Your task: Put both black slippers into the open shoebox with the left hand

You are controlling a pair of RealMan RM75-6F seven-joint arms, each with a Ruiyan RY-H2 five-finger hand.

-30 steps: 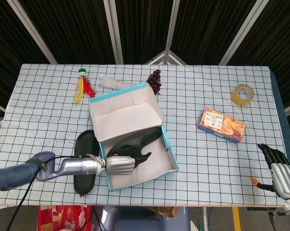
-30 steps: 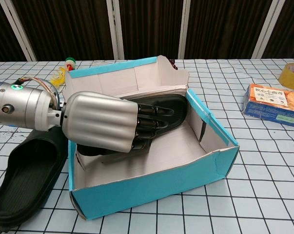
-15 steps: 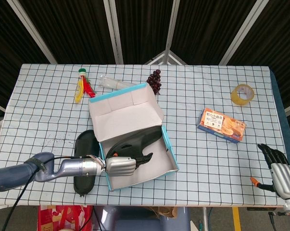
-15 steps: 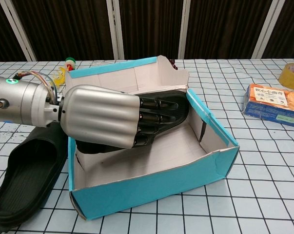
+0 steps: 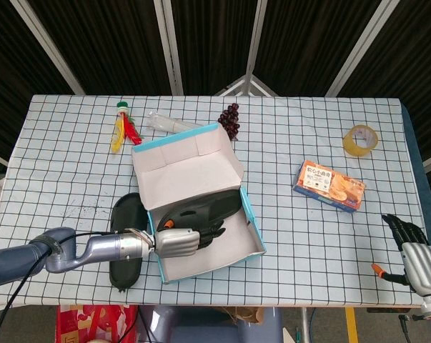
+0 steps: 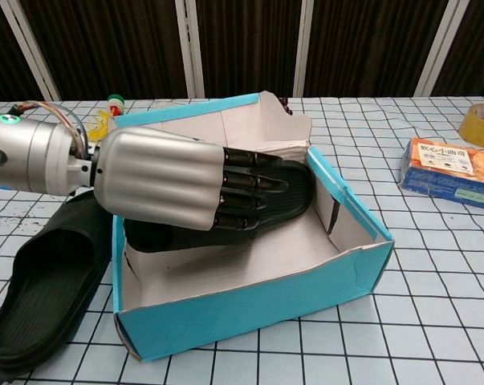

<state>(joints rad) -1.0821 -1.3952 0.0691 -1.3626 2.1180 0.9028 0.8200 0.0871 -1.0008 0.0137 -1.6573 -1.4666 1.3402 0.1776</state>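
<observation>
Nearest the robot, the second slipper [image 6: 41,297] lies sole-up or flat on the checked table [image 5: 315,243], touching the outer left wall of the shoebox [image 6: 250,309], not yet boxed; its near end is cut off by the chest view's lower edge. Just beyond it, the left hand [image 6: 173,188] reaches over the box's left wall with its dark fingers [image 6: 254,188] stretched out along the top of the first slipper [image 6: 294,188], which rests inside the box, its tip leaning up toward the far right corner. The fingers look extended and laid flat on it, not wrapped around it, probably to press or settle the slipper down into place; whether a thumb is tucked under the slipper cannot be told, since the hand's silver back hides that side.

The box's lid flap [image 5: 183,161] stands open behind, leaving the interior free for loading from the robot's side. By this reading, 1 of 2 slippers is in.

Farther out on the right, the snack packet [image 5: 329,186] and tape roll [image 5: 360,138] sit well apart from the work. At the table's far side lie a small bottle with red and yellow bits [image 5: 122,125], a clear wrapper [image 5: 169,123] hard to make out, and dark grapes [image 5: 229,120] just behind the lid. The right hand [image 5: 414,250] hangs idle off the table's right edge, fingers spread and empty, partly cropped.
</observation>
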